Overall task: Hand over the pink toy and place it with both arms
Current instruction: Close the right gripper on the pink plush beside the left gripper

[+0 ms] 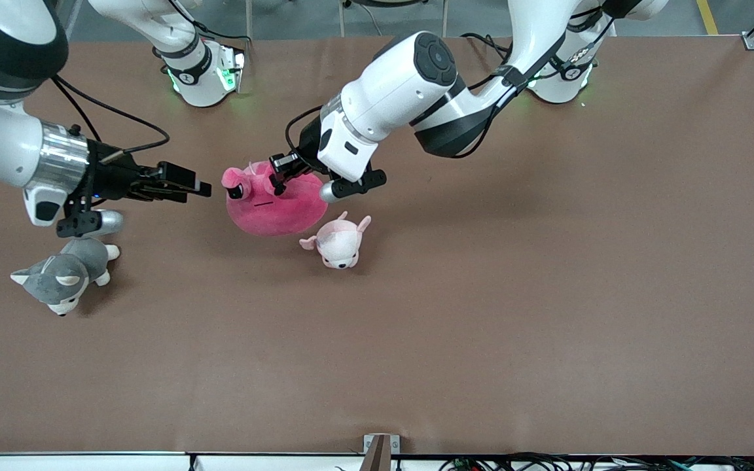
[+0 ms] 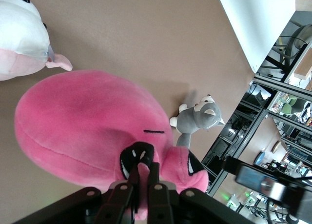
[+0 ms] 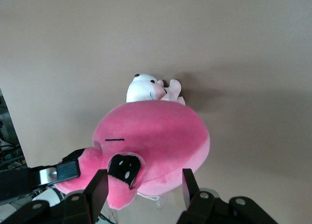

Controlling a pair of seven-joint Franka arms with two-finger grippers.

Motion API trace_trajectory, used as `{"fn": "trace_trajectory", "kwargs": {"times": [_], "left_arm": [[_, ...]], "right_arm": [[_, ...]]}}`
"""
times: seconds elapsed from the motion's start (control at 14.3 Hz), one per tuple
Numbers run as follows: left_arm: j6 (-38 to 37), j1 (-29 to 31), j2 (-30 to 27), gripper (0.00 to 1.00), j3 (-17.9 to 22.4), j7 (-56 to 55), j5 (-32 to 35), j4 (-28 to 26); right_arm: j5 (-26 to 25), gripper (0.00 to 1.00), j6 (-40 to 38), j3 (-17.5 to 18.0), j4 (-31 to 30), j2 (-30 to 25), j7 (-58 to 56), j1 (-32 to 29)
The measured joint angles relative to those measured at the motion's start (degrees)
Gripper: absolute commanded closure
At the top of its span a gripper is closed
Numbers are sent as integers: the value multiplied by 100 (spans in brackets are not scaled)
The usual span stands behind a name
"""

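Nearest your front camera sits the grey dog plush [image 1: 63, 278], then the pale pink plush [image 1: 340, 243]; just above it in that view your pink toy [image 1: 275, 204] hangs pinched in the left gripper [image 1: 280, 175], jaws closed on its top, arm angled down; your right gripper [image 1: 184, 186] reaches steeply down toward it, fingers [image 3: 97, 191] spread wide, holding nothing.

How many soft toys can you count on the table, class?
3: the pink toy held by the left gripper; the small pale toy beside it; the grey dog under the right gripper.
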Motion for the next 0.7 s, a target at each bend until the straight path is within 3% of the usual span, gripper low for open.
{"fn": "trace_trajectory", "kwargs": {"times": [0.7], "left_arm": [[164, 2, 24, 100, 12, 0, 0, 29]], "right_arm": [[27, 31, -173, 1, -48, 84, 443, 201]]}}
